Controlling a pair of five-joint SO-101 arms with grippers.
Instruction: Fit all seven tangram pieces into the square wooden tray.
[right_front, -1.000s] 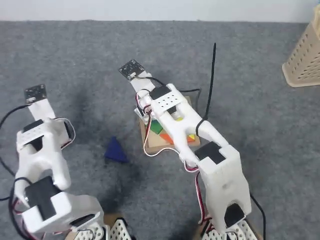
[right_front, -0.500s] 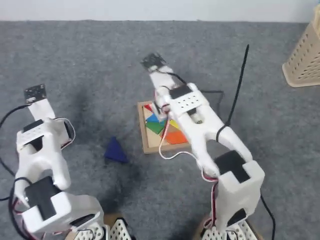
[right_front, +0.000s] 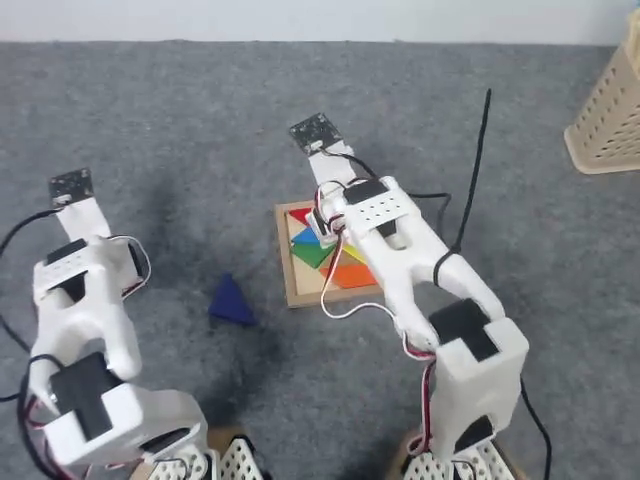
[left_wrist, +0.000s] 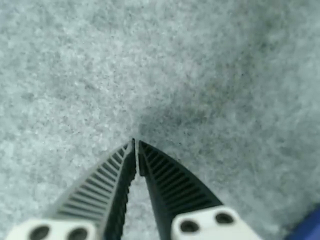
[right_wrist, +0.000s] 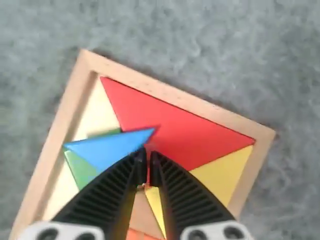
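Note:
The square wooden tray lies mid-table on grey carpet. Inside it I see a red triangle, a yellow piece, a green piece and an orange piece. A light blue triangle lies askew over the green and red pieces. My right gripper is shut, its tips right at that triangle's edge. A dark blue triangle lies on the carpet left of the tray. My left gripper is shut over bare carpet, holding nothing.
The left arm stands at the table's left side, well away from the tray. A beige latticed block sits at the far right edge. A black cable rises beside the right arm.
The right arm has swung to the right over the tray, uncovering more of the pieces. The left arm and the dark blue triangle have not moved.

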